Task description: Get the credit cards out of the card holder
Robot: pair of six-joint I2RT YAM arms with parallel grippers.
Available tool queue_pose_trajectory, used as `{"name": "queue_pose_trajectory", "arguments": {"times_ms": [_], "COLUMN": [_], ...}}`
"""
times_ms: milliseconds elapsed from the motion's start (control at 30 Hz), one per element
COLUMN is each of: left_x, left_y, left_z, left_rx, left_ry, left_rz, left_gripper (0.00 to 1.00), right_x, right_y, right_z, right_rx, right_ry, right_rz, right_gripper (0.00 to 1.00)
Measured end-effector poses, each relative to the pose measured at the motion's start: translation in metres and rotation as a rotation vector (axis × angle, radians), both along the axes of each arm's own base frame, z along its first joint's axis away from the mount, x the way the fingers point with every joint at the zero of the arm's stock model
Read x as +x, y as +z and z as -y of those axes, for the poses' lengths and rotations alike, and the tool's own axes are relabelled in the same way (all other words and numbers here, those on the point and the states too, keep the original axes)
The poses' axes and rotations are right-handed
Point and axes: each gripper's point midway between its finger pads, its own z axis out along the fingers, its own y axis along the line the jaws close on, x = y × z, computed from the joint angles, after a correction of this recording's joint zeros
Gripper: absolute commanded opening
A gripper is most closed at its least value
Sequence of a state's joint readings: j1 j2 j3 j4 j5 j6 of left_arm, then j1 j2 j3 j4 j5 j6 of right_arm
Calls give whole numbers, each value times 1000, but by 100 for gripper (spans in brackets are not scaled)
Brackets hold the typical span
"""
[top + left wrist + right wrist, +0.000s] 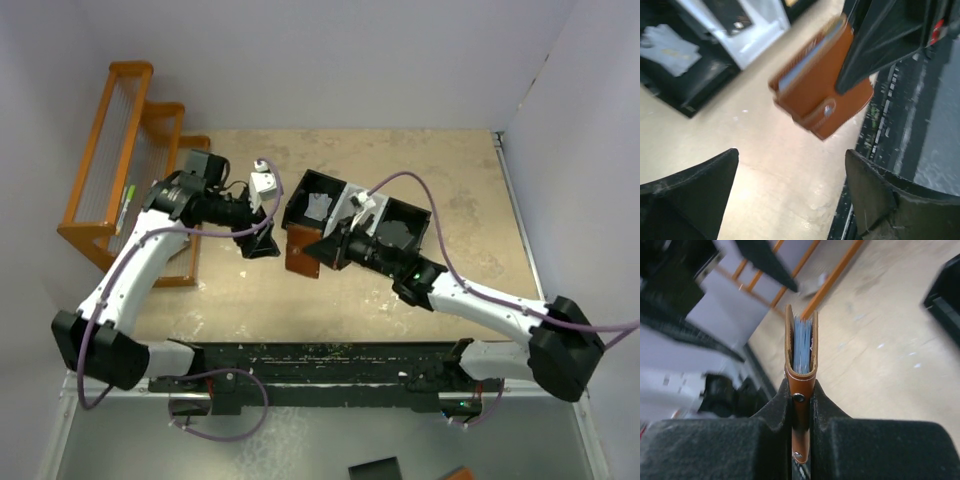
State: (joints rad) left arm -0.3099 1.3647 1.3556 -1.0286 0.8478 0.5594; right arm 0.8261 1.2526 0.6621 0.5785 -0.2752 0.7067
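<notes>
**Item: card holder (303, 250)**; brown leather, snap tab seen on one face. It is located at mid-surface, at 6 o'clock of the tray's left compartment. It is held edge-on and appears to be lifted off the surface (450, 200).

**Holding:** the right end effector (328, 250) is clamped on the snap end of the card holder, with one finger pressed on each face. The open mouth is pointed toward the tray, at 12 o'clock in the top view.

**Contents:** the credit cards are not made out singly. Pale blue-grey edges are seen in the mouth, and whether they are lining or cards cannot be told.

**Left end effector (262, 243):** fingers spread wide apart, nothing held. It is placed just beside the card holder at its 9 o'clock and is not touching it.

**Other items:**
- black-and-white tray (318, 182) at 12 o'clock of the card holder
- orange rack (110, 160) at 9 o'clock, well apart

**Step judged in hand:** a card is to be drawn from the mouth by the left end effector.

**Handling notes (judgement):**
- the right clamp is best kept firm and steady
- the left fingers are best lined up with the flat of the cards and closed on the exposed edges only, never on the leather
- the pull is best made straight along the slot
- pressure from the right fingers may bind the cards, so a slow draw is advised
- a slanted pull may twist the card holder out of the clamp
</notes>
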Motion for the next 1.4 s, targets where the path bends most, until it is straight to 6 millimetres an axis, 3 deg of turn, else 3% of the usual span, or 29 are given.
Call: {"name": "queue_pose_trajectory", "arguments": {"times_ms": [100, 200, 233, 267, 400, 600, 900, 1167, 1400], "left_x": [10, 11, 11, 11, 10, 13, 1, -1, -2], "left_y": [16, 29, 29, 26, 13, 5, 14, 9, -14], "left_z": [-10, -13, -13, -13, -14, -18, -21, -20, -28], "left_rx": [22, 5, 3, 4, 30, 52, 16, 3, 77], "left_ry": [105, 181, 200, 218, 255, 284, 274, 280, 335], "left_rz": [106, 159, 166, 170, 150, 155, 218, 205, 189], "left_gripper": [93, 92, 91, 91, 88, 79, 61, 39, 5], "right_x": [23, 29, 36, 25, 18, 12, 2, 5, 10], "right_y": [24, 42, 59, 51, 52, 36, 46, 41, 22], "right_z": [12, 8, 7, -6, -33, -37, -42, -49, -63], "right_rx": [-25, -53, -57, -79, -159, -226, -158, -149, -232], "right_ry": [-183, -296, -363, -328, -382, -430, -400, -440, -502], "right_rz": [19, 33, 41, 32, 1, -41, -104, -154, -152], "right_gripper": [0, 0, 0, 0, 0, 0, 0, 0, 0]}}
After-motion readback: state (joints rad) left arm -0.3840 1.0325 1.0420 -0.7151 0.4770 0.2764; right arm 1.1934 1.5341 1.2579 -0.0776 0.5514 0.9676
